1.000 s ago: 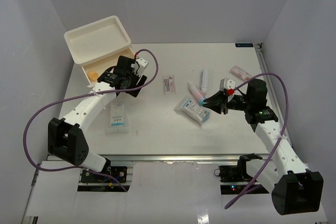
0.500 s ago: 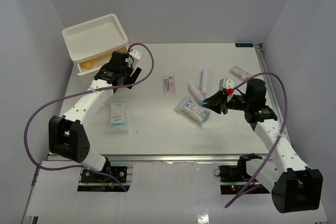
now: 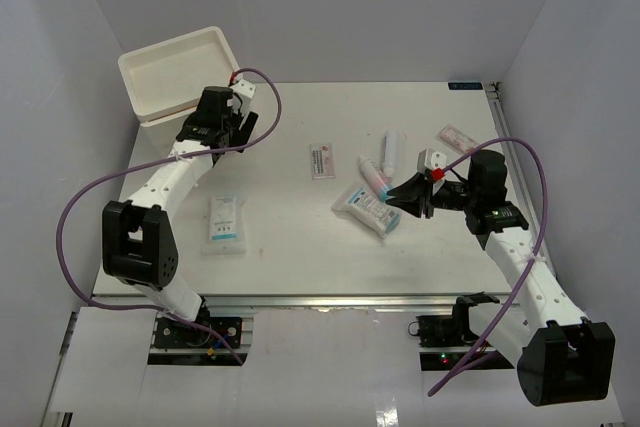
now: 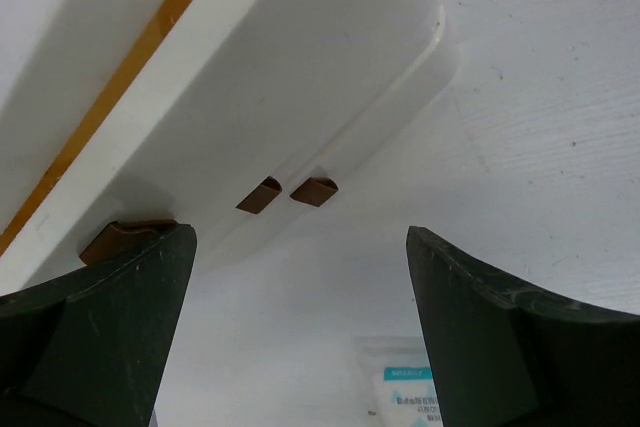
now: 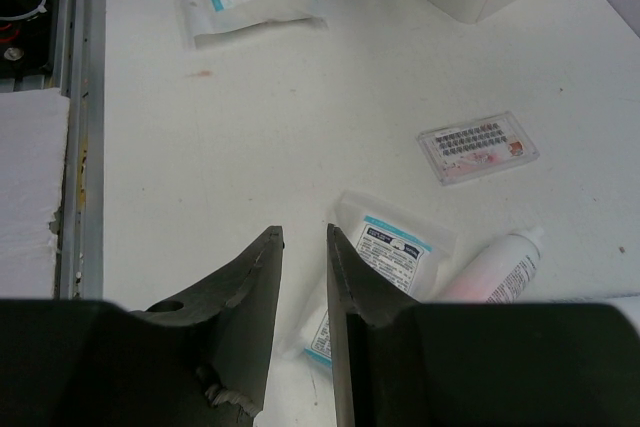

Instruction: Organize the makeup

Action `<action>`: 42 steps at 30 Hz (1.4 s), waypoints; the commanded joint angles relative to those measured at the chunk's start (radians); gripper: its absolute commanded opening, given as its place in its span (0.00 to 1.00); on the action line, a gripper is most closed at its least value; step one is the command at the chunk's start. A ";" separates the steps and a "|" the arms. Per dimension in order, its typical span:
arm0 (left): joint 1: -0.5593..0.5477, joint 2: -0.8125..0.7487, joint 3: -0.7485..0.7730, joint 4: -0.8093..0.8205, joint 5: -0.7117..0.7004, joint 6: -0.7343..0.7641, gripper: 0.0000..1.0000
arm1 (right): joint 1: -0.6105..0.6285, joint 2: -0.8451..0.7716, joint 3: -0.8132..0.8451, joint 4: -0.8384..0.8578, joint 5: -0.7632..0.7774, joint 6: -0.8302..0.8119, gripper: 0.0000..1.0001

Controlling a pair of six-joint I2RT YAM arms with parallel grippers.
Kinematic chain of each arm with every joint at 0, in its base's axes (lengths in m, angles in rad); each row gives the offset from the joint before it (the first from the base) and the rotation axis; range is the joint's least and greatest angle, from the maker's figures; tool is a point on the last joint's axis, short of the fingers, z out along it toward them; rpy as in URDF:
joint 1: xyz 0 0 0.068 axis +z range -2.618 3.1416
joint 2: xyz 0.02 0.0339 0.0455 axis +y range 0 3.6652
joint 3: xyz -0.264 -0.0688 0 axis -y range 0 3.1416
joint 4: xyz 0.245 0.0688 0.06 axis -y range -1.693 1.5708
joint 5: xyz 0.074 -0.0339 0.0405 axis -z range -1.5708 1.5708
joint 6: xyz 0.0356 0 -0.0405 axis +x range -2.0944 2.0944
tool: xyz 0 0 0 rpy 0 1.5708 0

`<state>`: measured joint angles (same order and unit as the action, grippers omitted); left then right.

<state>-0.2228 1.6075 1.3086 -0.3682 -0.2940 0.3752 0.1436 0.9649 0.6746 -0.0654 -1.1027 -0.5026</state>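
One sachet pack point(image 5: 393, 247) lies just beyond right jaws, narrowly parted, empty; left jaws gape

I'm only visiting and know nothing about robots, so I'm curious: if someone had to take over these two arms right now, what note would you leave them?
Left gripper: wide open, empty, close against the side of the white box.
Right gripper: jaws a narrow slit apart, empty, pointed at the sachets just ahead of it.
On the table: a lone sachet by the left arm, two tubes, a flat packet mid-table, a second packet far right.
Done: nothing shows in the box's top tray; its inside is hidden.
Left: finish shutting the box.
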 commanded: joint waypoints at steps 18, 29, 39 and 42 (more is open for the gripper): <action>0.043 -0.026 -0.054 0.278 0.006 -0.017 0.98 | -0.037 -0.003 0.022 -0.002 -0.027 -0.001 0.31; 0.043 -0.296 -0.251 0.308 0.140 -0.336 0.97 | -0.043 0.007 0.020 -0.002 -0.028 0.000 0.31; 0.043 -0.256 -0.401 0.388 -0.133 -0.726 0.75 | -0.054 0.008 0.019 -0.001 -0.026 0.003 0.32; 0.043 -0.201 -0.410 0.437 -0.184 -0.751 0.75 | -0.060 0.008 0.017 -0.001 -0.028 0.004 0.32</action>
<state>-0.1852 1.3547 0.9174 -0.0023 -0.3581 -0.2483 0.0953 0.9710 0.6746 -0.0727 -1.1080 -0.5014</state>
